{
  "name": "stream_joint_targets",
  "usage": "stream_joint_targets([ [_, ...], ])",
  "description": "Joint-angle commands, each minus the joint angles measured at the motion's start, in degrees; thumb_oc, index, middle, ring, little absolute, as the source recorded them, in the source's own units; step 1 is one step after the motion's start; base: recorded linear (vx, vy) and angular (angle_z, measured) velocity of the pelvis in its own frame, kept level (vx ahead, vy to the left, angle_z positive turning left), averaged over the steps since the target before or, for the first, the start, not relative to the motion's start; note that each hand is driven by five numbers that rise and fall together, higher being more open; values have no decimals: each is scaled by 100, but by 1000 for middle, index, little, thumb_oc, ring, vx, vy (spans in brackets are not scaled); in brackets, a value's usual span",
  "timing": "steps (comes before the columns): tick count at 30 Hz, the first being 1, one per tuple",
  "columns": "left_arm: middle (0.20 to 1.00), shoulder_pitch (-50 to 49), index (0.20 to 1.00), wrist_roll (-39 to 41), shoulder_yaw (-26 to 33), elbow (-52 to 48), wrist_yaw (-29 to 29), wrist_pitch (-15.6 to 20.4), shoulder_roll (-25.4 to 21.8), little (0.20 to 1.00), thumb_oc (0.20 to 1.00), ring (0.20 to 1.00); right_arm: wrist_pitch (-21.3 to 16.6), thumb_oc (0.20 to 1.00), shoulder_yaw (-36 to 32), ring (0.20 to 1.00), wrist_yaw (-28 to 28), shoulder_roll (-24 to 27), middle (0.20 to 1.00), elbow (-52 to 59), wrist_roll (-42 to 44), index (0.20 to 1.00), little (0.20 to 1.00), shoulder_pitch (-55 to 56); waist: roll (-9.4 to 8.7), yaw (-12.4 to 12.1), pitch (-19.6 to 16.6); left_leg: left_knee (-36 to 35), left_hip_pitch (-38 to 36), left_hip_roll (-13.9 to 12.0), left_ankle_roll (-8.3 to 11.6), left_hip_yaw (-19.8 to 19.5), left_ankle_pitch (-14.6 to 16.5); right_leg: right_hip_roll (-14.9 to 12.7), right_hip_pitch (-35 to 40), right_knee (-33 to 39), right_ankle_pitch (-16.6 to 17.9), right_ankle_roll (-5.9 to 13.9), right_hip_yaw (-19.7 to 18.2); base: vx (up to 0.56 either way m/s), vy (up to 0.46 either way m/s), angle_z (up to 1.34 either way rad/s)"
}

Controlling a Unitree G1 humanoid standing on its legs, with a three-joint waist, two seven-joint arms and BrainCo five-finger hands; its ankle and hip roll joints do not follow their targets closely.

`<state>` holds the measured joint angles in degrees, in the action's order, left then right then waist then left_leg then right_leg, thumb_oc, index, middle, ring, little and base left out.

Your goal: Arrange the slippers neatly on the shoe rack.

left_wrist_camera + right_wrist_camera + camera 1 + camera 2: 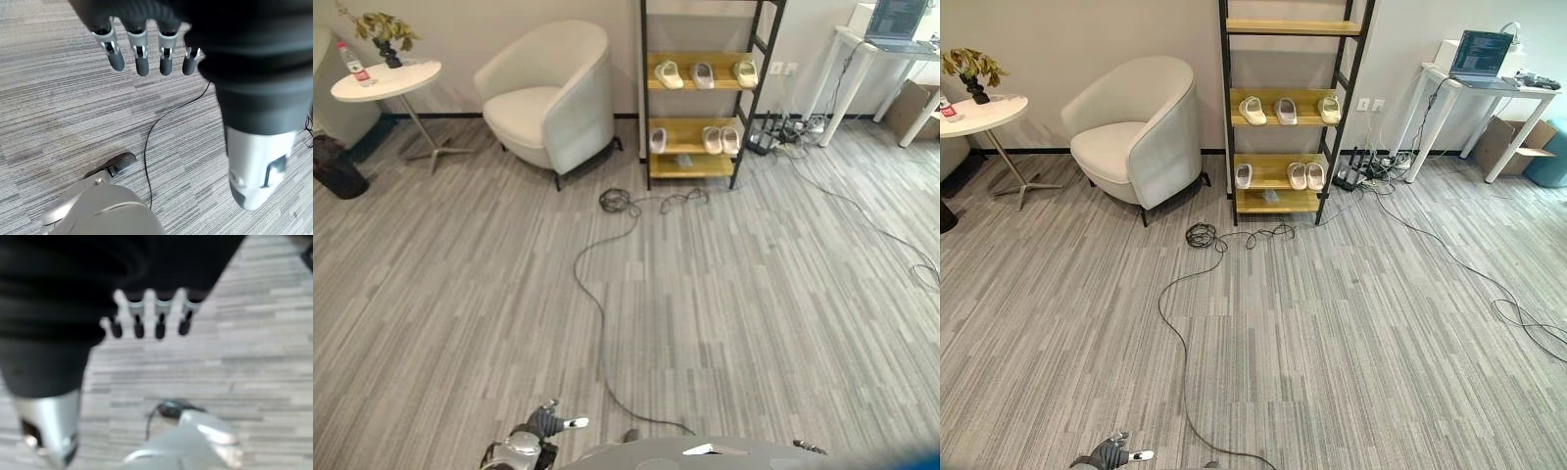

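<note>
slippers: far, on shoe rack, well apart from both hands
rack shelves: three slippers on each of two
left hand: fingers straight, empty
right hand: fingers straight, empty

Light: the room is evenly and brightly lit, with no glare on the floor.
Shadows: soft, faint ones are cast under the armchair and shoe rack.
Edges: straight lines are bowed toward the head views' borders.
Blur: the right robot hand is seen smeared; the left robot hand is rendered sharply.
</note>
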<state>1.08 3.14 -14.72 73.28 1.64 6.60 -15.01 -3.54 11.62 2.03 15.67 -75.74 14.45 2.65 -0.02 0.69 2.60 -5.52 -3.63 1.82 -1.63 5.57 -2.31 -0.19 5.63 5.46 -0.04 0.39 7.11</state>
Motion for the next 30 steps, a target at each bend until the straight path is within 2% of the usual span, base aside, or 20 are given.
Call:
stream_joint_targets([
  [1, 1000, 408, 1000, -145, -152, 269, 20, 109, 199, 1000, 1000, 1000, -111, 1000, -67, 1000, -49, 22, 1000, -159, 240, 1000, 1000, -180, 68, 98, 108, 52, -266, -269, 358, -265, 488, -451, 89, -46, -237, 682, 32, 0, 0, 0],
  [30, 1000, 386, 1000, -402, -334, 228, 108, 110, 205, 1000, 1000, 1000, -104, 1000, 141, 1000, -80, -12, 1000, -83, 129, 1000, 1000, -178, 75, 91, 178, 52, -311, -364, 434, -271, 467, -328, 119, -46, -323, 602, 73, 2, -22, 0],
])
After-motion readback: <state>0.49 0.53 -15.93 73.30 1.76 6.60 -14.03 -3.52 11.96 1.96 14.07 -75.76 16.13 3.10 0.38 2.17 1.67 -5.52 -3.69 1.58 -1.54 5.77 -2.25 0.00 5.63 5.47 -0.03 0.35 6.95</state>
